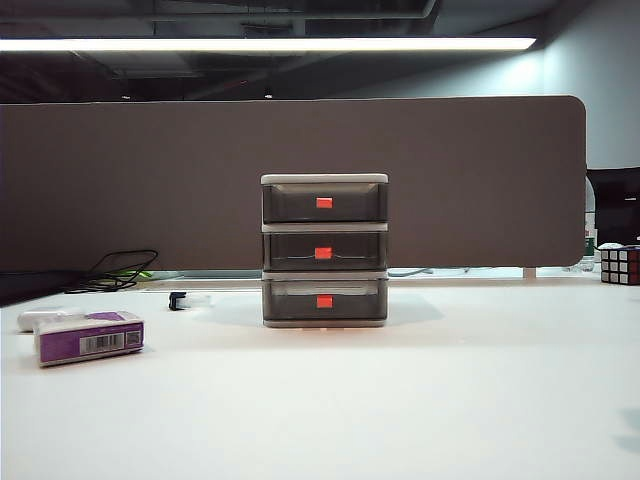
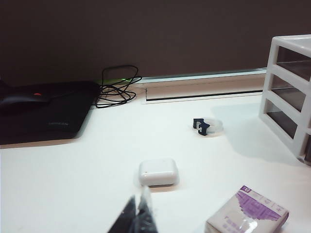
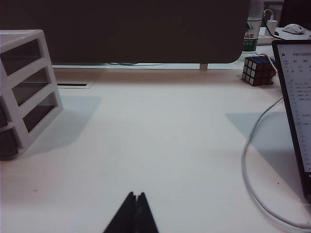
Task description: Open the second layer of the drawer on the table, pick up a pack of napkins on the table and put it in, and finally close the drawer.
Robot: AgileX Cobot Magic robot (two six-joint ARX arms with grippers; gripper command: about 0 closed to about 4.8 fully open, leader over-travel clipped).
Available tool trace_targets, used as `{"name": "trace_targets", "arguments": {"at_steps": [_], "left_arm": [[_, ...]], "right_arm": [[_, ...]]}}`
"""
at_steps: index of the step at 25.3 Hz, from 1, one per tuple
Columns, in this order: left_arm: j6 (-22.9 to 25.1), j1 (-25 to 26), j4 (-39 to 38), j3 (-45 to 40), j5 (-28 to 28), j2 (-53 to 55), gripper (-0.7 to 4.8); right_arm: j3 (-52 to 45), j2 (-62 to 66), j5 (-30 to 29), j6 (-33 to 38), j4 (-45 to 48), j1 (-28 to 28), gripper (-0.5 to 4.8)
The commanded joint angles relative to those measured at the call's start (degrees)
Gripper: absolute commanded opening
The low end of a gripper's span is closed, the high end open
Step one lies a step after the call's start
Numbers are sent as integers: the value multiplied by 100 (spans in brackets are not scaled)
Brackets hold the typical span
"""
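Observation:
The drawer point(image 1: 324, 250), a three-tier unit with a light grey frame, stands mid-table with all tiers closed. Its second layer point(image 1: 324, 248) is smoky grey with a red-orange tab point(image 1: 323, 253). The drawer's side also shows in the left wrist view point(image 2: 289, 92) and the right wrist view point(image 3: 24, 92). The pack of napkins point(image 1: 90, 337), purple and white with a barcode, lies at the left on the white table point(image 1: 400, 400); the left wrist view shows it point(image 2: 248, 213) too. My left gripper point(image 2: 138, 201) is shut and empty, short of the pack. My right gripper point(image 3: 135, 195) is shut and empty, well clear of the drawer.
A white oblong case point(image 2: 158, 172) lies just beyond the left gripper. A small dark clip point(image 2: 206, 126) sits near the drawer. Black cables point(image 2: 116, 90) and a dark mouse pad point(image 2: 43, 114) are at the far left. A puzzle cube point(image 3: 257, 71), a white cable point(image 3: 252, 160) and a screen point(image 3: 296, 102) are at the right.

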Motion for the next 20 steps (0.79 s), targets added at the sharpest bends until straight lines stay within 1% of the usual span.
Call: {"name": "trace_targets", "arguments": {"at_steps": [1, 9, 10, 12, 14, 15, 16, 18, 20], "left_arm": [[-13, 4, 59, 24, 22, 2, -5], [-17, 4, 59, 24, 28, 2, -5], [-184, 2, 66, 24, 219, 2, -5], [-509, 2, 66, 24, 802, 2, -5], [-767, -2, 66, 24, 1744, 2, -5], [-820, -2, 66, 24, 2277, 2, -5], [-892, -4, 63, 26, 2686, 2, -5], [-1217, -4, 59, 26, 3279, 2, -6], [-1456, -2, 33, 26, 3512, 2, -5]], "right_arm": [[-37, -11, 4, 2, 98, 0, -1], [-37, -11, 4, 2, 96, 0, -1], [-37, -11, -4, 4, 94, 2, -1], [-37, -11, -208, 50, 83, 7, -1], [-37, -11, -730, 411, 35, 7, -1], [-37, -11, -1134, 684, -7, 7, -1], [-37, -11, -1478, 903, -46, 7, -1], [-37, -11, -2153, 1139, -168, 7, -1], [-37, -11, -2551, 1137, -269, 7, -1]]}}
